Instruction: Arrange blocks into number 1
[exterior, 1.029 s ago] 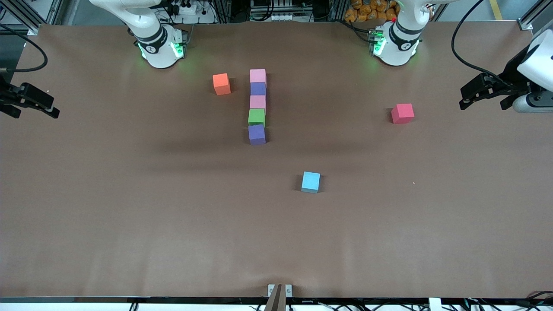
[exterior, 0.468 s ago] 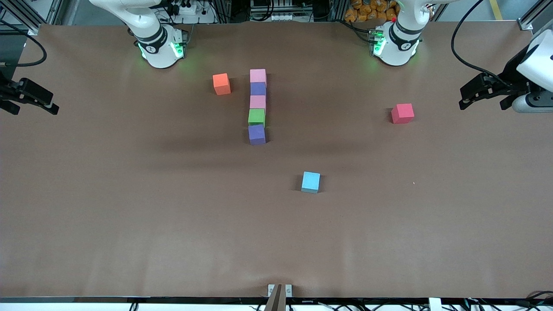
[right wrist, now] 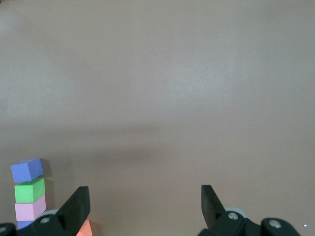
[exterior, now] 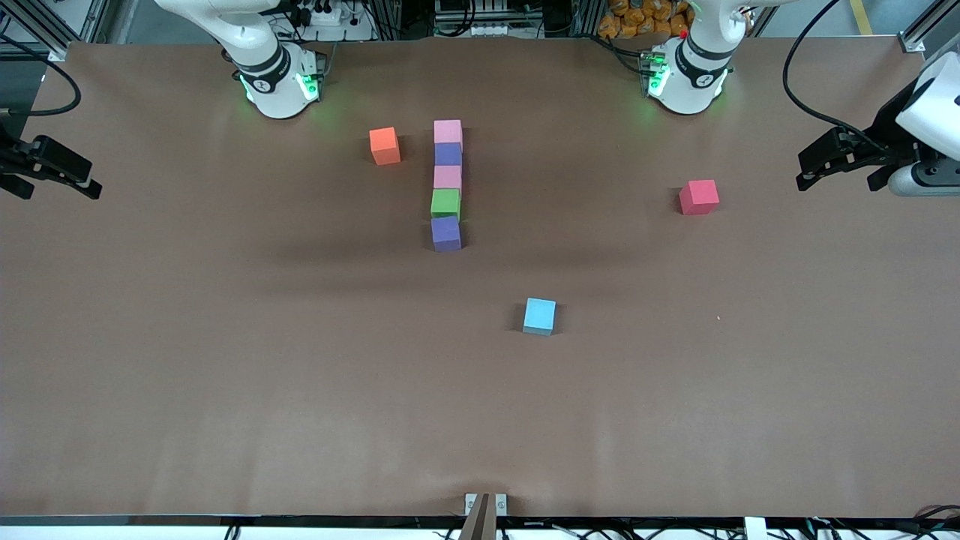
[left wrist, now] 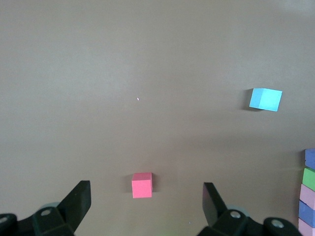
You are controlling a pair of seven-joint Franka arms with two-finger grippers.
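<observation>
Five blocks lie touching in a straight column at mid-table. Starting from the end closest to the arm bases, they are pink point(exterior: 448, 131), purple point(exterior: 448, 154), pink point(exterior: 447, 177), green point(exterior: 445, 202) and purple point(exterior: 445, 232). My left gripper point(exterior: 834, 178) hangs open over the table's edge at the left arm's end; its wrist view catches the column's green block point(left wrist: 309, 176) at the frame border. My right gripper point(exterior: 64, 187) hangs open over the right arm's end. The right wrist view shows the end purple block point(right wrist: 27, 170) and green block point(right wrist: 29, 190). Neither gripper holds anything.
An orange cube point(exterior: 385, 145) sits beside the column's base end, toward the right arm's end. A red cube point(exterior: 698, 196) lies toward the left arm's end and also appears in the left wrist view point(left wrist: 141, 185). A light blue cube point(exterior: 539, 315) sits nearer the front camera.
The right gripper has risen slightly at its end of the table. The left gripper and all cubes have stayed put.
</observation>
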